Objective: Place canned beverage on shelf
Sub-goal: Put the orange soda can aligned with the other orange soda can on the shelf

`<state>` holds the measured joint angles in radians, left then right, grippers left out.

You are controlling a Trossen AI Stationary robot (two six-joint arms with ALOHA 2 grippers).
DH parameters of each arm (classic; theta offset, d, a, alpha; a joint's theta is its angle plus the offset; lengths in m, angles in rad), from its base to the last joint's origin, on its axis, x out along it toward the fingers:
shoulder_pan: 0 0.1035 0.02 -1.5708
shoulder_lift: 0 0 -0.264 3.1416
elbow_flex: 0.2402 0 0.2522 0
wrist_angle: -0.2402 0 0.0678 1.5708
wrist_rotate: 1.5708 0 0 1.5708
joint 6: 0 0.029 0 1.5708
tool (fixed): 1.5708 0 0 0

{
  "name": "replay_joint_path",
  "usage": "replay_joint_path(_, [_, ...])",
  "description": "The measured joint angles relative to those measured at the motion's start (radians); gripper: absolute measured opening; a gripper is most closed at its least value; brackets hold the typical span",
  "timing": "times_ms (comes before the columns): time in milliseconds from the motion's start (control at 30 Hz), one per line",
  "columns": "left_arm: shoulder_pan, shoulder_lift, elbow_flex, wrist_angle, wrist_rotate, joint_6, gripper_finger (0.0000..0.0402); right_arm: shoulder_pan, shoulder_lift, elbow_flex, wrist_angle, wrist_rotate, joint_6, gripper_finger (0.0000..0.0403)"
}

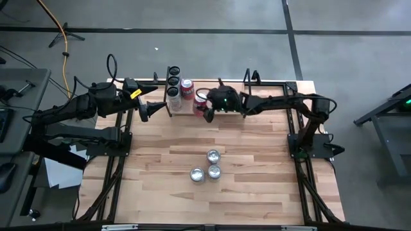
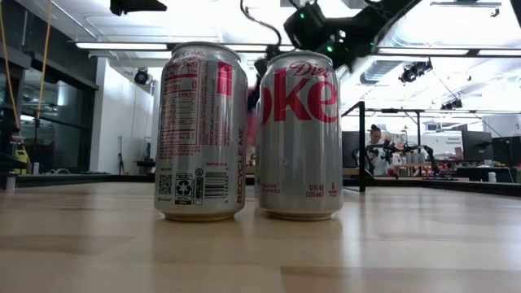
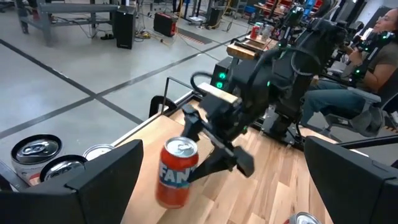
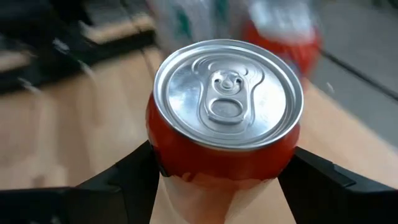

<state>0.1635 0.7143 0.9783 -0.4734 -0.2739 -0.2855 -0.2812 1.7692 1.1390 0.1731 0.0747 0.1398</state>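
The right claw [image 1: 203, 109] clamped a red can [image 1: 200, 101] at the shelf [image 1: 182, 110] edge, mid-placement; setting it down beside the other cans looked next. The left claw [image 1: 145, 110] waited nearby, fingers apart.

The right silver can [image 2: 299, 134] in the low view reads "Diet" and "oke" in red. The left silver can [image 2: 200, 130] shows "RECYCLE ME". The orange can [image 3: 176, 172] reads "Fan".
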Motion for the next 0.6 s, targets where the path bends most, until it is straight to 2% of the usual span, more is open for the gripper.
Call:
replay_joint_path(200, [0.000,0.000,0.000,0.000,0.000,0.000,0.0400,-0.045,0.066,0.089,-0.024,-0.120,-0.112,0.0264])
replay_joint_path(600, [0.000,0.000,0.000,0.001,0.001,0.000,0.0400,-0.066,0.195,0.230,-0.069,-0.181,-0.279,0.0268])
